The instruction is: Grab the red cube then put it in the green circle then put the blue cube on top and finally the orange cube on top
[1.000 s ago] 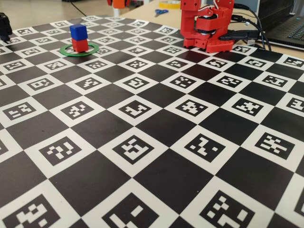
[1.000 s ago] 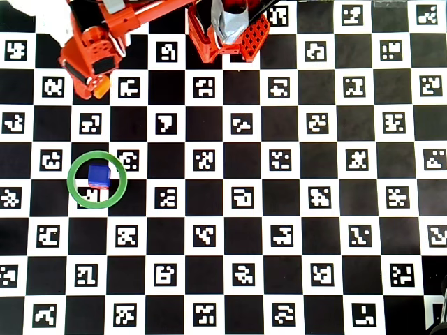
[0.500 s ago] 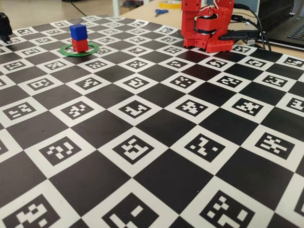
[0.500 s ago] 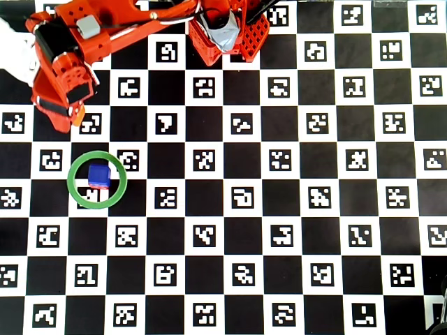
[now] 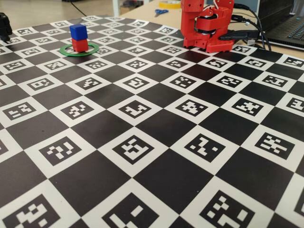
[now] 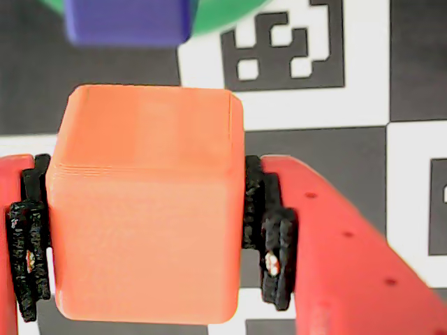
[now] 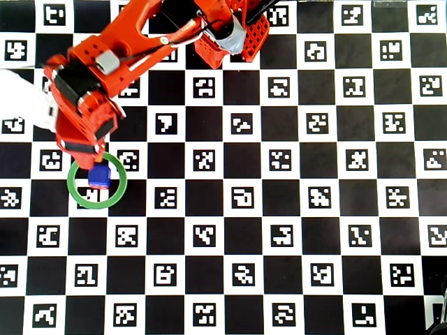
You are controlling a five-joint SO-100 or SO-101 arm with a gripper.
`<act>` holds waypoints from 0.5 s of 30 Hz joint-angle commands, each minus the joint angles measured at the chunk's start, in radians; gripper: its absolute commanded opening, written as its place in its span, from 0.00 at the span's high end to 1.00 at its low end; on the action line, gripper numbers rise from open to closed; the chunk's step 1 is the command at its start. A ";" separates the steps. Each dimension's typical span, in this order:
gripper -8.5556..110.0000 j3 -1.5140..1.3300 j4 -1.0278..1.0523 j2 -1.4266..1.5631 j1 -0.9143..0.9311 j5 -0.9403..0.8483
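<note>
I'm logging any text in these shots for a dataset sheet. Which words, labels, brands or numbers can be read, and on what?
No readable words, brands or numbers in any view.
The checkered mat carries only square black-and-white coded markers, not letters or digits.
The orange cube, blue cube, red cube and green circle are plain.
The laptop at the fixed view's edge shows nothing legible.

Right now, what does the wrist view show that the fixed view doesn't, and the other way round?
Only the wrist view shows the orange cube, clamped between the gripper's black pads. Only the fixed view shows the red cube sitting inside the green circle, under the blue cube, plus the arm's base and the scissors behind. Both show the blue cube, part of the green circle, and the checkered marker board.
</note>
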State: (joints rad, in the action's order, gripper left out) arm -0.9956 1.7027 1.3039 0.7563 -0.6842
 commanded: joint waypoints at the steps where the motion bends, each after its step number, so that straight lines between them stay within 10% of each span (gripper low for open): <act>1: 0.89 0.029 -0.040 0.031 -0.035 0.005; 15: 0.89 -0.133 -0.204 0.009 -0.015 -0.018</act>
State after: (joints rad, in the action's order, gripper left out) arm -1.1244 1.5324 1.2977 0.7240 -0.6934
